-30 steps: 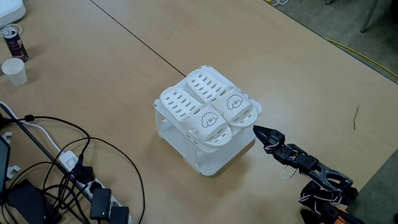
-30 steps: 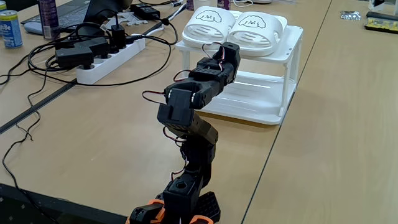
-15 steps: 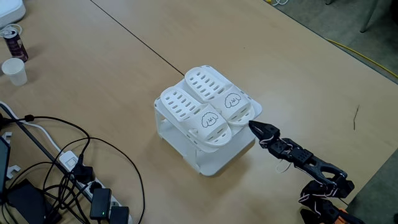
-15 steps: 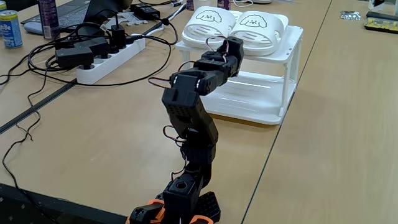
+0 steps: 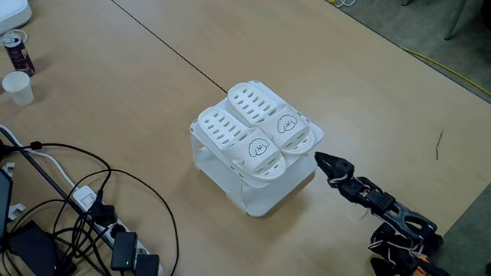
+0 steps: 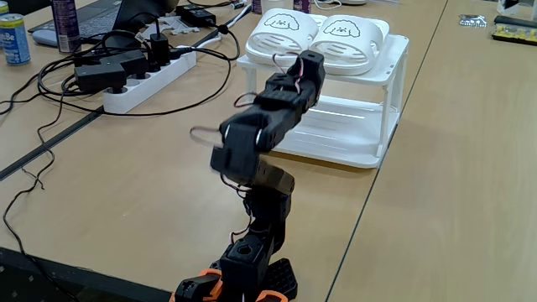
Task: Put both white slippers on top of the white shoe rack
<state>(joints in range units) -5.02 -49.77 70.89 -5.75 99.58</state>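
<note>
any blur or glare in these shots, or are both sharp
In the fixed view from behind the arm, the arm's middle links are motion-smeared, while the white slippers and white shoe rack stay crisp. In the fixed view from above, everything is sharp, claw included; lighting is soft and even, no glare.

- I see white slippers point(image 5: 249, 126), rows of oval holes, black cartoon faces on straps.
- White shoe rack point(image 5: 265, 199).
- My black arm point(image 6: 264, 138), orange base.
- Light wood-tone table point(image 5: 130, 84), black cables point(image 5: 69, 207).
</note>
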